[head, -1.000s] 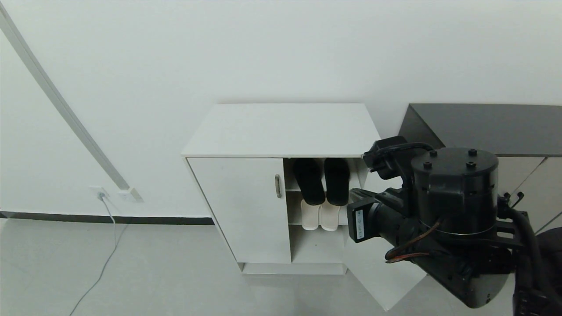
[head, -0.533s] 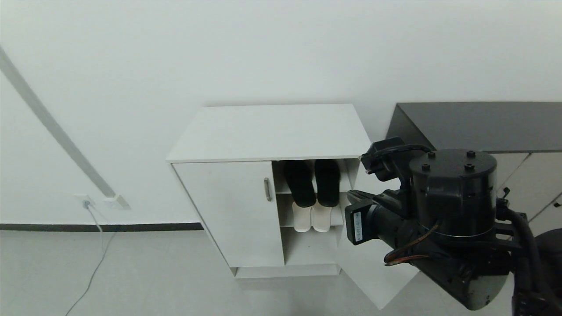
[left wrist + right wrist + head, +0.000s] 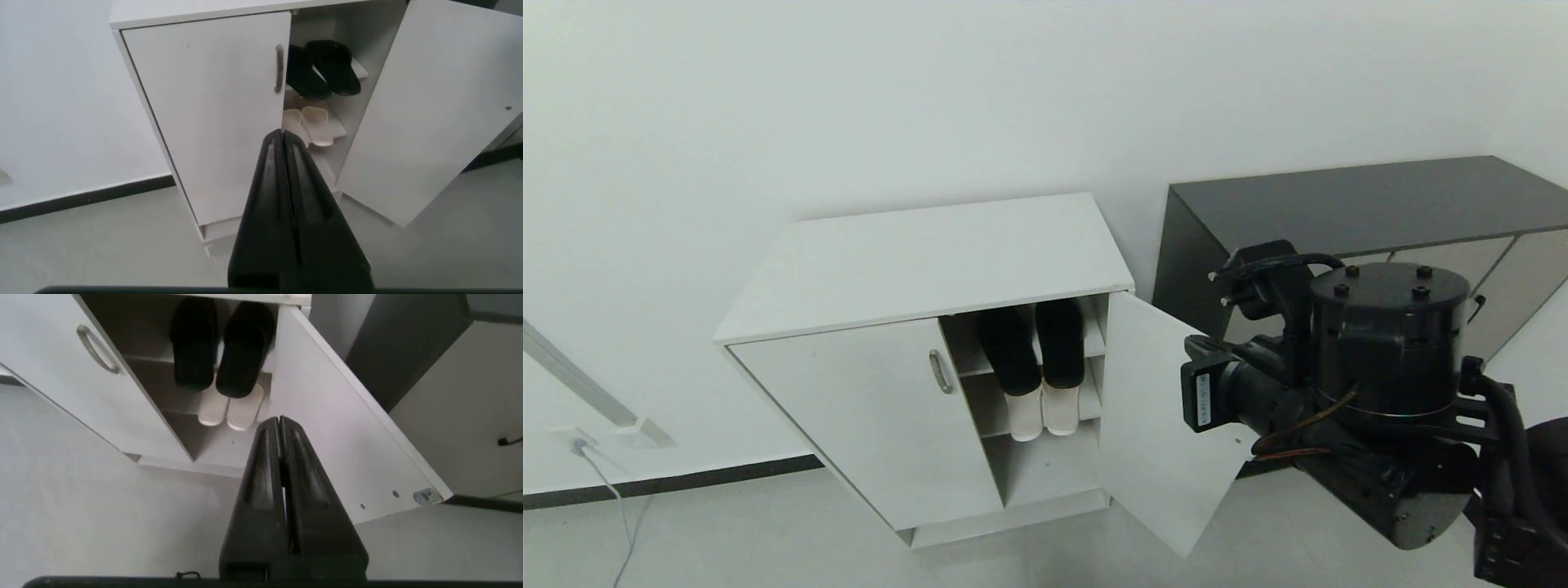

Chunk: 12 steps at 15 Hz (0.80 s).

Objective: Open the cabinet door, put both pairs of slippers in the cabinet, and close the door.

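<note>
Far L, a wall socket (image 3: 574, 445) w/ a cable (image 3: 609, 510) trailing over the floor (image 3: 768, 539). It's well apart from the cabinet (image 3: 931, 253), but wheels backing that way could snag it. Otherwise there's plenty of bare floor out front.

The L door (image 3: 866, 416) sits flush shut, handle (image 3: 940, 371) at its inner edge. The L gripper (image 3: 283, 135) hangs in front of it, fingers pressed together, holding nothing.

Middle: both pairs are in. Black slippers (image 3: 1029, 343) are on the top shelf and white slippers (image 3: 1041, 412) on the shelf below, each pair side by side. Their ends look to reach the shelf fronts, maybe past; can't tell for sure. That's the main risk imo: the door swings in, catches a sticking-out end, then bounces back or knocks a slipper off.

The R door (image 3: 1160, 425) stands wide open, free edge out toward the robot. The R gripper (image 3: 283, 423) is also pinched closed and empty, near the door's inner face w/ no contact seen.

Only the shutting is left, and that prob. means getting round the free edge to the outer side. A dark sideboard (image 3: 1339, 196) sits close behind the door, so the R arm (image 3: 1372, 384) has tight room btwn the two and could clip either. Closed tips may also slide along the panel if the push lands near the hinge.
</note>
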Available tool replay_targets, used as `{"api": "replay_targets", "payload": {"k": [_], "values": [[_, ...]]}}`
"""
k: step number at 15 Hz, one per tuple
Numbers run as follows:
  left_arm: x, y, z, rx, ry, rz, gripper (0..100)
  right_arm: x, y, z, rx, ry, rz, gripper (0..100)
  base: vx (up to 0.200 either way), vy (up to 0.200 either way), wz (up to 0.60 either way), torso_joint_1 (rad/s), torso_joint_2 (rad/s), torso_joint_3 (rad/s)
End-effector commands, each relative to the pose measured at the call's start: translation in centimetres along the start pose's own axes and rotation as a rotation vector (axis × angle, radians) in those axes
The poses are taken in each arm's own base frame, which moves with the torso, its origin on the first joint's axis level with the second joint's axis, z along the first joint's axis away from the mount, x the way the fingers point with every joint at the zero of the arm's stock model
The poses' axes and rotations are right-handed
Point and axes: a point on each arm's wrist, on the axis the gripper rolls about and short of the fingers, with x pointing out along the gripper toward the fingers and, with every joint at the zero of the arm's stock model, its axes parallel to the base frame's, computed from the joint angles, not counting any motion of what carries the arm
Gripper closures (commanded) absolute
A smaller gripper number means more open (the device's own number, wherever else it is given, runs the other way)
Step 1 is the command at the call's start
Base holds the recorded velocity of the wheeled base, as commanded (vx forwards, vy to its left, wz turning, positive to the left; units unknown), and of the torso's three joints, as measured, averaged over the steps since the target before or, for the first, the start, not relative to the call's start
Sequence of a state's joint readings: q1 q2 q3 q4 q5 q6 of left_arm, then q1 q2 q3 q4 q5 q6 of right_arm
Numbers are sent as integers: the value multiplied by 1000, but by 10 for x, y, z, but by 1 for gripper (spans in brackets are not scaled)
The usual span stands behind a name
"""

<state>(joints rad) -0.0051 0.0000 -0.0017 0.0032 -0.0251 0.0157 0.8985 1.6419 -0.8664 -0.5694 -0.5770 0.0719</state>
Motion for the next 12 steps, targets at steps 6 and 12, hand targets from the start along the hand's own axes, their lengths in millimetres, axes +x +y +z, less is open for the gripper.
{"api": "replay_targets", "payload": {"k": [6,12], "values": [[0,0,0,0,0,1,100,1,-3,-2,-2,3,-12,100,-133,0,0,3,4,2],[0,0,0,0,0,1,100,30,-33,0,6,14,-79,100,-67,0,0,-3,0,2]]}}
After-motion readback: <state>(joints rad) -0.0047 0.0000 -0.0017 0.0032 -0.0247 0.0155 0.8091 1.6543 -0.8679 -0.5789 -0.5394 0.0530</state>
